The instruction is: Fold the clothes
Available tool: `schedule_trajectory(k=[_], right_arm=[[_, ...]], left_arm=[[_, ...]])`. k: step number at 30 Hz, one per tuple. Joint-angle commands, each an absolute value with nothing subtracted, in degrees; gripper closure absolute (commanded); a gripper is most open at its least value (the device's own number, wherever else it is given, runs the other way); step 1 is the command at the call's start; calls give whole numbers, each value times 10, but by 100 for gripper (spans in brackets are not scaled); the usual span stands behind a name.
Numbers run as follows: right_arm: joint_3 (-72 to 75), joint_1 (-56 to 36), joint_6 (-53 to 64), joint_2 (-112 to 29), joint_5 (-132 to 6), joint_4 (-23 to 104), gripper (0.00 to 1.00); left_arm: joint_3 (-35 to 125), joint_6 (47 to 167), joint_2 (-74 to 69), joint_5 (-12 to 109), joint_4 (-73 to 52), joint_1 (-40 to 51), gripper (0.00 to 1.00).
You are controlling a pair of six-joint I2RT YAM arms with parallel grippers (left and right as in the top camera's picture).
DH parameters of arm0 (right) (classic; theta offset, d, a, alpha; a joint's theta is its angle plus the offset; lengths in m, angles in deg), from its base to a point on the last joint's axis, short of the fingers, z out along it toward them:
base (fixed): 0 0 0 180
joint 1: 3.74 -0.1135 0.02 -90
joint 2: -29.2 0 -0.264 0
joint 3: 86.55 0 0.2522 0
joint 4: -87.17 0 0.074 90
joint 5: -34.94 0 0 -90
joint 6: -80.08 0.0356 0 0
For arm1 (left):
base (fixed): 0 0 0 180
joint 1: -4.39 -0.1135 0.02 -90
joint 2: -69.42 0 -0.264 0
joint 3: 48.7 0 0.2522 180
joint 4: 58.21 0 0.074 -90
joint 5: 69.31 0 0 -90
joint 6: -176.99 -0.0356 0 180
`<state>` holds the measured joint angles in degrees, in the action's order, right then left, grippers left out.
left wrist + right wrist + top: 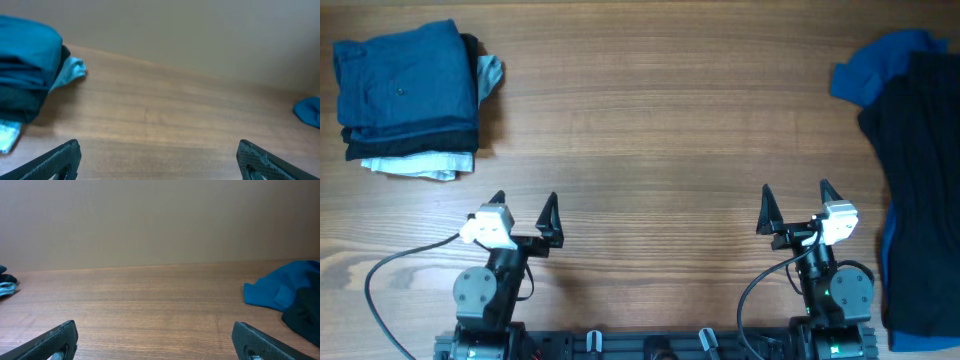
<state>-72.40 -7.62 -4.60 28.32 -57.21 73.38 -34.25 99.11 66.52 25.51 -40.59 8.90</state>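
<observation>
1. Judging by the layout, one fold is finished and the next garment is not yet picked. A folded stack (dark blue on top, black and pale layers beneath) sits at the far left of the table. An unfolded black garment lies over a brighter blue garment at the right edge.
2. The next move likely calls for the right arm to reach right, pinch an edge of the black garment and drag it toward the middle of the table, where both arms can spread it flat.
3. The left gripper hangs at the near edge, fingers wide apart, holding and touching nothing.
4. The right gripper matches it: fingers spread wide, empty, well apart from the unfolded heap.
</observation>
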Motion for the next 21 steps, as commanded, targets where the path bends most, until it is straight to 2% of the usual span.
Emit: schedule_trajectory(k=[1, 21], right_arm=[[-725, -75, -38, 289, -581, 735, 0], [-725, -75, -37, 289, -581, 735, 0]], left_arm=[[-346, 977, 688, 244, -403, 91, 0], [-346, 977, 693, 244, -403, 86, 0]])
